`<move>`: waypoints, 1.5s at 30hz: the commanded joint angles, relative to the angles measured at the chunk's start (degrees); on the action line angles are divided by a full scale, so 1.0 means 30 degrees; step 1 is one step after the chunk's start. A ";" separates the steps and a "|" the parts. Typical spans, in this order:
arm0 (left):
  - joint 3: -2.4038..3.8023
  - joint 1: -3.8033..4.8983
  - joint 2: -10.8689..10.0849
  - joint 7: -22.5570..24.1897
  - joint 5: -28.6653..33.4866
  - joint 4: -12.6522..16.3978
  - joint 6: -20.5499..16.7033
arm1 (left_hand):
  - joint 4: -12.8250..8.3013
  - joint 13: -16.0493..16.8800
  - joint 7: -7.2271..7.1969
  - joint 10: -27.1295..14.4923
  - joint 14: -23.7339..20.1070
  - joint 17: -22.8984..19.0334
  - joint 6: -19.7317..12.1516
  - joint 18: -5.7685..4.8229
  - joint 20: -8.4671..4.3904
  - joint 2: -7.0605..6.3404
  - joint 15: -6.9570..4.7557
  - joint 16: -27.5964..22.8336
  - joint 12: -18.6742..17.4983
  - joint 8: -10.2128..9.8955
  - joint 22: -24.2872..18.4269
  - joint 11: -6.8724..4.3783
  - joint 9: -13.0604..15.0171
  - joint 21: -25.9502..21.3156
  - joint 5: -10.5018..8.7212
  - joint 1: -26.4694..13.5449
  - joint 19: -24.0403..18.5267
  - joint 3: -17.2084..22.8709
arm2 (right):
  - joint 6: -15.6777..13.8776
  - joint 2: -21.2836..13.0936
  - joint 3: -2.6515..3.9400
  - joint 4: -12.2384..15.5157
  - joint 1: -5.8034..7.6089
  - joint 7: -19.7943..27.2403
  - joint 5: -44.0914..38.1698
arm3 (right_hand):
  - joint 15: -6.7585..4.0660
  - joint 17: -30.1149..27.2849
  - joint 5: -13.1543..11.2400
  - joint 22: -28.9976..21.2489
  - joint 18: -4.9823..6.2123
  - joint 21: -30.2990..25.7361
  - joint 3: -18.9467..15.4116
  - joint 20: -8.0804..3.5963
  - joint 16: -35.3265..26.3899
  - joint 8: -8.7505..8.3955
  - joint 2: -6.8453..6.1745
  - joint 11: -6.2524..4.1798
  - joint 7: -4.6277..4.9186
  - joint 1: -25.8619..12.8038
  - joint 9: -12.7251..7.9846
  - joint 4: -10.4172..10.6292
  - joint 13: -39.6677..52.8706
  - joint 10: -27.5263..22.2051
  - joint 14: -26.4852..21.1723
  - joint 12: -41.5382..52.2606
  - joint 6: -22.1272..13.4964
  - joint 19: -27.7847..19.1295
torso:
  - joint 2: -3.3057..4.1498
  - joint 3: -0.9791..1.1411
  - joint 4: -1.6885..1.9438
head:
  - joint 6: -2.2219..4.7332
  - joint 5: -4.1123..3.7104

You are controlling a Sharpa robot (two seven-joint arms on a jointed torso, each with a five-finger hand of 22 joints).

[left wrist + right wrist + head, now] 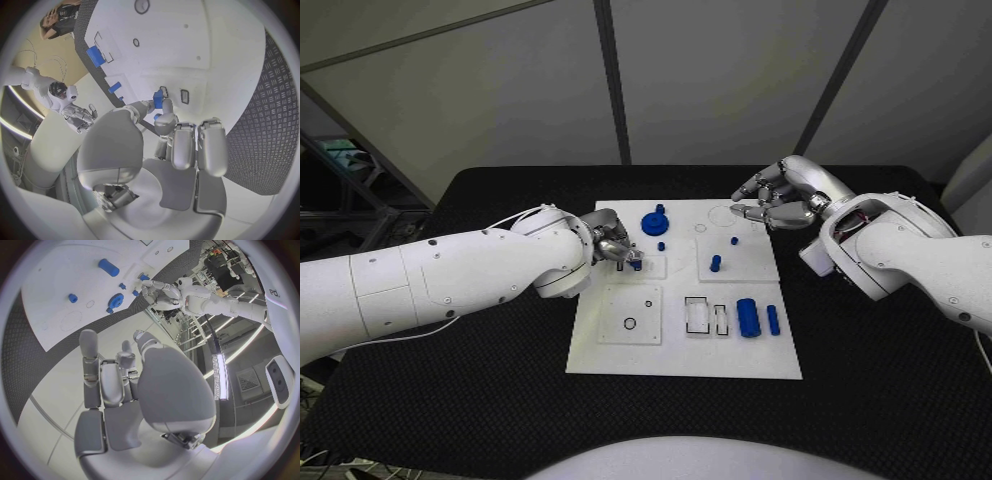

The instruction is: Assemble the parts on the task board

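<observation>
Left wrist view shows my left hand (164,131) pinching a small blue piece (158,99) just over the white board (206,45), and I think it could slip and tip if I tilt, while my right hand (783,197) hangs empty, fingers curled.

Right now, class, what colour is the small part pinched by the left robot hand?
Blue; the small part held by the left robot hand shows best in the left wrist view.

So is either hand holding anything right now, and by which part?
The left hand pinches a small blue part between its fingertips at the part's upper end, over the task board. The right hand holds nothing; its fingers are curled.
</observation>
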 commanded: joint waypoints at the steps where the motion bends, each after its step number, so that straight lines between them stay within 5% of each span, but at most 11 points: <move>1: 0.0038 0.0011 0.0057 0.0246 -0.0759 0.0011 -0.0309 | -0.3519 0.0012 0.0041 0.0141 0.0877 0.0222 0.0106 -0.1541 -0.0184 -0.0017 -0.0148 0.0070 -0.0007 0.0040 0.0776 -0.0045 0.0003 0.0109 0.0078 -0.0026 0.0602 0.3600 | -0.0036 0.0014 0.0014 0.0010 0.0026 0.0209 -0.0194 | -0.0122 -0.0019 0.0082 -0.0018 0.0140 -0.0089 0.0006 0.0002 -0.0068 0.0115 -0.0060 0.0020 -0.0028 -0.0030 0.0030 0.0121 -0.0021 -0.0136 0.0414 -0.0070 -0.0100 -0.0117 | 0.0016 -0.0010 -0.0014 | -0.0006 -0.0022; 18: 0.0096 0.0027 0.0294 -0.0419 -0.0953 -0.0254 0.1334 | -0.3530 -0.0009 0.0037 0.0149 0.0876 0.0216 0.0119 -0.1538 -0.0189 -0.0035 -0.0152 0.0066 -0.0024 0.0035 0.0762 -0.0050 0.0011 0.0099 0.0092 -0.0037 0.0599 0.3630 | 0.0014 0.0087 0.0014 -0.0073 0.0024 0.0205 -0.0194 | -0.0123 -0.0033 0.0096 -0.0039 0.0143 -0.0114 0.0023 0.0003 -0.0090 0.0127 -0.0065 0.0018 -0.0029 -0.0005 0.0033 0.0114 -0.0033 -0.0148 0.0412 -0.0077 -0.0114 -0.0119 | -0.0010 -0.0006 -0.0005 | -0.0134 -0.0045; 45: 0.0100 0.0037 0.0629 -0.0854 -0.1305 -0.0555 0.2251 | -0.3544 -0.0062 0.0036 0.0150 0.0876 0.0214 0.0131 -0.1552 -0.0196 -0.0067 -0.0157 0.0064 -0.0068 0.0027 0.0826 -0.0053 0.0023 0.0138 0.0099 -0.0061 0.0621 0.3666 | 0.0020 0.0110 0.0012 -0.0098 0.0023 0.0219 -0.0197 | -0.0123 -0.0033 0.0096 -0.0039 0.0143 -0.0114 0.0023 0.0003 -0.0090 0.0127 -0.0065 0.0018 -0.0029 -0.0005 0.0033 0.0114 -0.0033 -0.0148 0.0412 -0.0077 -0.0114 -0.0119 | 0.0008 -0.0007 0.0003 | -0.0179 -0.0088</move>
